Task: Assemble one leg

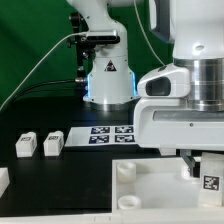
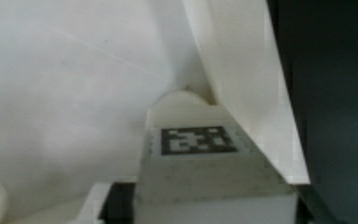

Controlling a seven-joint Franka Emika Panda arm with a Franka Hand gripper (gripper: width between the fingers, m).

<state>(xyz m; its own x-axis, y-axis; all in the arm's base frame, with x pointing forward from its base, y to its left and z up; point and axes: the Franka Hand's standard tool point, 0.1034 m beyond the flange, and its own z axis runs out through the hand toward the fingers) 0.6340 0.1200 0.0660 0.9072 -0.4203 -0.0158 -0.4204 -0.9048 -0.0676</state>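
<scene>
one leg (image 1: 211, 172) is in the fingers (image 1: 205, 176) at about 4 o'clock in the exterior view, tag facing out, down at the white panel (image 1: 150, 190) by its near corner at that view's right. wrist view shows the same leg (image 2: 195, 150) with its tag between two dark finger pads (image 2: 105, 200), so i read the fingers as closed on it, narrow gap. whether the leg is already seated or threaded into a corner hole, can't tell: the joint is hidden behind the arm's white housing.

judgement: mid-step. leg picked and brought to the panel, insertion or screwing in probably not finished. two open corner holes show at 6 o'clock.

two more legs (image 1: 24, 146) lie on the dark surface (image 1: 60, 120) at 9 o'clock, side by side, untouched; another white piece (image 1: 3, 180) sits at the edge, 8 o'clock, unclear what it is.

arm pose: wrist low over the panel, fingers pointing down, big link filling 3 o'clock. base (image 1: 108, 80) at 12 o'clock, marker board (image 1: 112, 133) just in front of it.
</scene>
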